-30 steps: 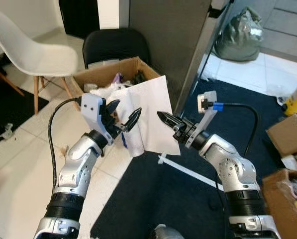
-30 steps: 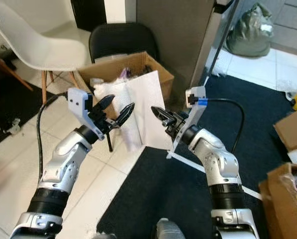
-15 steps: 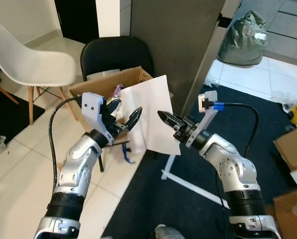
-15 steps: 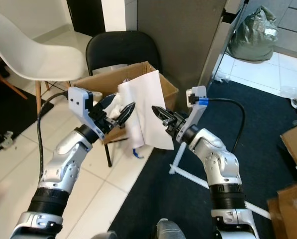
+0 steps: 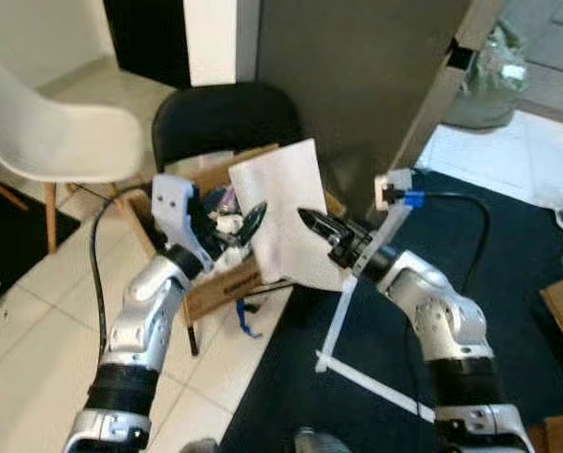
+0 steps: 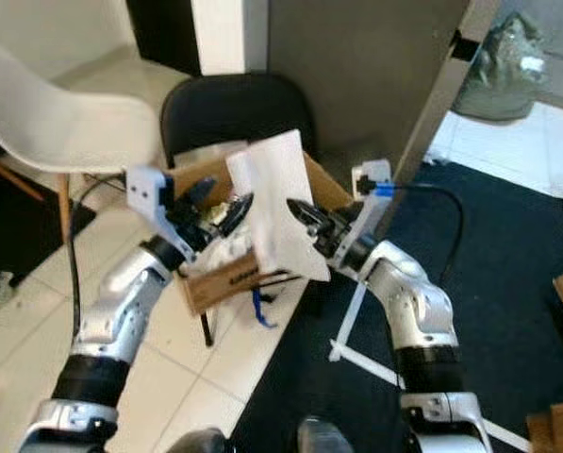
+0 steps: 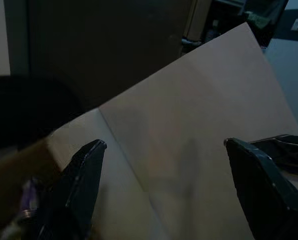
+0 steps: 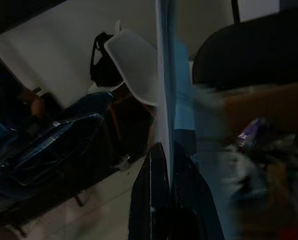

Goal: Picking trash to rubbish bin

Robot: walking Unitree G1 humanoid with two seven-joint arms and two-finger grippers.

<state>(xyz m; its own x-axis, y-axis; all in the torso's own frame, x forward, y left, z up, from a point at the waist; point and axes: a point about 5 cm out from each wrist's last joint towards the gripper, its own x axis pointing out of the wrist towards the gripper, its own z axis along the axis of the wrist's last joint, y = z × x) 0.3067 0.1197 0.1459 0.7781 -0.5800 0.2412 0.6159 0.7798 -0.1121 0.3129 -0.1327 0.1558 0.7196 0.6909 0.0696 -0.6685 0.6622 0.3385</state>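
Two tools: right tool [image 5: 305, 218] pinches the white paper [image 5: 279, 212]; left tool [image 5: 236, 219] spread beside it.

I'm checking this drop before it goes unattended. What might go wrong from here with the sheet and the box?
The right gripper pinches the white paper sheet by one edge only, so it may slip or swing. The left gripper stands open beside it, giving no support. The cardboard box already holds trash, and the broad sheet, hanging partly beyond the box's edge, might catch the rim or slide to the floor.
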